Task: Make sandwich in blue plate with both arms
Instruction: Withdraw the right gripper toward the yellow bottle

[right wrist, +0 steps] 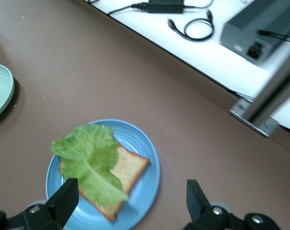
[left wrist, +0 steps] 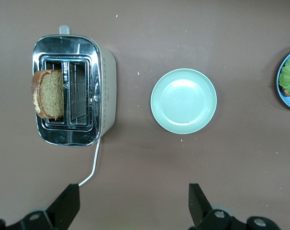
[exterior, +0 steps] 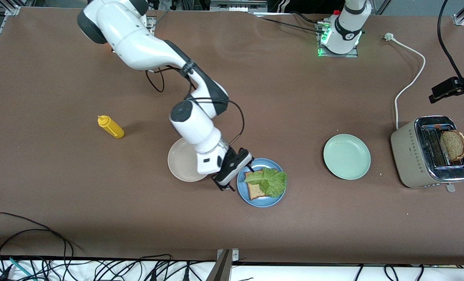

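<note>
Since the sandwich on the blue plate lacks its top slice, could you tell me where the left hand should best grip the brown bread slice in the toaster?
Grip the brown wholegrain bread slice by its upper part, which sticks up out of a slot of the beige toaster with the chrome top, coming straight down from above. It stands on edge, so the open left hand would likely close best across its two flat faces.

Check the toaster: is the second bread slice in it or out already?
In. The bread slice stands in one slot of the toaster, sticking up above it; the other slot is empty.
</note>
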Robot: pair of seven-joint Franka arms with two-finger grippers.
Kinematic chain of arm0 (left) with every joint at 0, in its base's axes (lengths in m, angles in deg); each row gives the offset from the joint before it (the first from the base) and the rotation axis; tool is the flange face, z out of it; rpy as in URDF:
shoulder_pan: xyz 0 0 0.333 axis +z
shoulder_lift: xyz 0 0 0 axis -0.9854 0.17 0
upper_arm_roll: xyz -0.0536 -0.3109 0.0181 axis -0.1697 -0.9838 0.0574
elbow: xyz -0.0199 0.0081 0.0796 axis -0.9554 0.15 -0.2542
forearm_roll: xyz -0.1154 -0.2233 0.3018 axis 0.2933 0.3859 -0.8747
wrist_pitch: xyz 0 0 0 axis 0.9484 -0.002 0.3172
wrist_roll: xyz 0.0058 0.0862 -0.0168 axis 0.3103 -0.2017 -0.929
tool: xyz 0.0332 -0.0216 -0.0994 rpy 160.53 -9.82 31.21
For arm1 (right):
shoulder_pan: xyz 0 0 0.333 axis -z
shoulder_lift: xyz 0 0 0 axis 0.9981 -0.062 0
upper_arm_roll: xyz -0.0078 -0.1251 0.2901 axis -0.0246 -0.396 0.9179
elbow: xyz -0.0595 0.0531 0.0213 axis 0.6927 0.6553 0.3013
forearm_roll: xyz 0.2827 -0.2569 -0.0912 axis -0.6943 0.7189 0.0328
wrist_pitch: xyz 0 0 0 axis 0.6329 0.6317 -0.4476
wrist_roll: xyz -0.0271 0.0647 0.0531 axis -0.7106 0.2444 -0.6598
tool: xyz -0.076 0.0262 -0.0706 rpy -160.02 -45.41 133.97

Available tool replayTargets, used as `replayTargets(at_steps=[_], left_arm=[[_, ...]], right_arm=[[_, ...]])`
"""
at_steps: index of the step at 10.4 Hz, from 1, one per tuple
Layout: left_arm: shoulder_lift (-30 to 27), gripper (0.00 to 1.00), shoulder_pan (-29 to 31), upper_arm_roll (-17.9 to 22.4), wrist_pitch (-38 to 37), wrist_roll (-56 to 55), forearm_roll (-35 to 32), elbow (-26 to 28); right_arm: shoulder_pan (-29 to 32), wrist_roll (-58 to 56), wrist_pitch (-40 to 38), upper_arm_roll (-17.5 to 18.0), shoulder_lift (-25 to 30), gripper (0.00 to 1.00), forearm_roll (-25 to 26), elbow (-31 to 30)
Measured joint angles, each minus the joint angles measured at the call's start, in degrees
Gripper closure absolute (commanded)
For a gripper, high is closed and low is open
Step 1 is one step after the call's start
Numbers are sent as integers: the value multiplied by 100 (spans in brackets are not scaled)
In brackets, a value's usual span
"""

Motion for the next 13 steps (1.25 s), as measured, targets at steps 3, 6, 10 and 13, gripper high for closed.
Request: replayTargets(at_steps=[3, 6, 10, 13], left_arm=[[6, 0, 0, -1, 0, -1, 0, -6], [15, 0, 0, 0, 0, -4, 0, -15], [24, 0, -1, -1, 0, -9, 0, -27], [26, 0, -1, -1, 0, -23, 0, -32]], right_arm=[[514, 395, -1855, 61, 846, 0, -259, -78], [930, 1074, -4190, -26, 1682, 0, -260, -146], [1086, 1116, -6058, -1311, 2812, 0, -236, -1028], [1137, 343, -5926, -2280, 3565, 0, -106, -2404]])
